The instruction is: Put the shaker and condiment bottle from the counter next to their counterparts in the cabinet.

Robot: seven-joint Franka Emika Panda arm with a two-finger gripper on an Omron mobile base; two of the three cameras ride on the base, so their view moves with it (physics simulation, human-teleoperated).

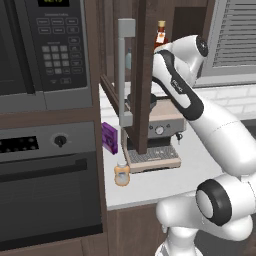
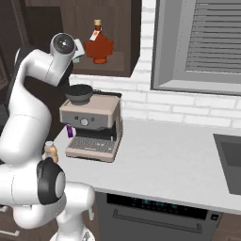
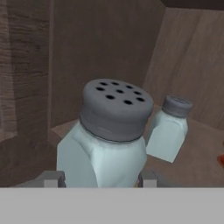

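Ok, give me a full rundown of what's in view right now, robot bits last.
shaker: 1, pale blue-grey with dark grey perforated cap, inside the cabinet between the claw's fingers
second shaker: 1, same colours, on the cabinet shelf just beyond the first
red-orange bottle: 1, yellow cap, on the cabinet shelf
condiment bottle: 1, pale orange-tan, on the counter in front of the coffee machine's left corner
coffee machine: 1, beige and grey, on the counter below the cabinet
purple box: 1, against the oven housing's side
cabinet: 1, dark brown, door open, grey bar handle
counter: 1, white
microwave: 1, black, above the oven
oven: 1, black
window blind: 1, grey
sink: 1, grey, far right
claw: 1, fingers either side of the shaker
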